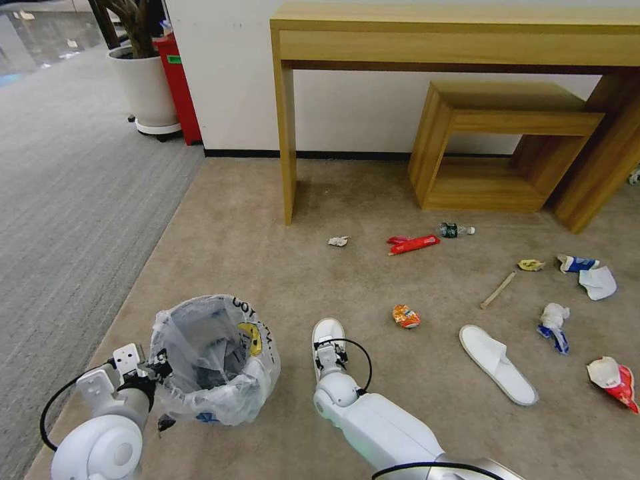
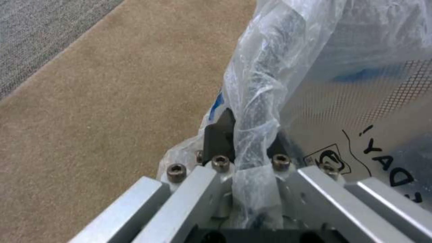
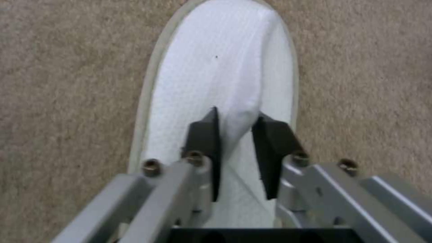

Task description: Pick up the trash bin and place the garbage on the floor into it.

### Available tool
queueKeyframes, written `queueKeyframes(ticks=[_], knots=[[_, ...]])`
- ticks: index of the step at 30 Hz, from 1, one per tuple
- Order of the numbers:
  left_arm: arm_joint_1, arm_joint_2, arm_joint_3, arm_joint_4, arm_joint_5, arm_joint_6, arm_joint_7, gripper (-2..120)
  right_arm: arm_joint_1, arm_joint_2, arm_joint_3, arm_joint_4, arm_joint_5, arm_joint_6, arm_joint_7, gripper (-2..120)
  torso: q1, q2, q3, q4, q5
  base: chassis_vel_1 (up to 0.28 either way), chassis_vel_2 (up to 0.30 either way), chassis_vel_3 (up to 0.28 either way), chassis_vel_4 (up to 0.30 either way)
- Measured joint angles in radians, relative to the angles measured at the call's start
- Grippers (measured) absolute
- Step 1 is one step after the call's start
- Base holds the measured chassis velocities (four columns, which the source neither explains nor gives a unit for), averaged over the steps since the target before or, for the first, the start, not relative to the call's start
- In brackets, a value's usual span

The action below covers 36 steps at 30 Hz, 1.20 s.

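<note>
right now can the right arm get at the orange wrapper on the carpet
Probably not yet: the right tool is shut on the near slipper. Otherwise the way looks free, with bare carpet up to the orange wrapper.

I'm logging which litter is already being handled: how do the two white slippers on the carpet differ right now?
The near slipper has its upper pinched between the right gripper's fingers, beside the trash bin; the far slipper lies untouched, out among the wrappers. The near slipper points straight ahead from the robot; the far slipper lies at a slant. Both are white, open-backed, and resting on the beige floor.
</note>
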Motion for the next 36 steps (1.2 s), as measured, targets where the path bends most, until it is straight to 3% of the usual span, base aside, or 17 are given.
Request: queueKeyframes(ticks=[4,13,24,30,36], knots=[[-0.002,0.0,0.0,0.005,0.0,-0.001,0.0,1,-0.003,-0.009,-0.001,0.006,0.002,0.007,-0.01,0,0.0,0.0,0.0,0.0,0.0,0.0,0.0,0.0,0.0],[-0.007,0.004,0.002,0.015,0.001,-0.004,0.0,1,-0.019,-0.049,0.019,0.076,0.021,0.065,-0.052,0,0.0,0.0,0.0,0.0,0.0,0.0,0.0,0.0,0.0],[-0.011,0.005,0.014,0.029,0.01,-0.006,0.002,1,-0.109,-0.186,0.122,0.461,0.061,0.164,-0.126,0,0.0,0.0,0.0,0.0,0.0003,0.0,0.0,0.0,0.0],[-0.001,0.001,0.022,0.008,0.015,-0.004,0.003,1,-0.119,-0.307,0.188,0.752,0.102,0.246,-0.207,0,0.0,0.0,0.0,-0.0001,0.0,0.0,0.0,0.0,0.0],[0.004,-0.002,0.024,-0.009,0.016,0.001,0.003,1,-0.094,-0.371,0.21,0.888,0.12,0.313,-0.28,0,0.0,0.0,0.0,0.0,0.0002,0.0,0.0,0.0,0.0]])
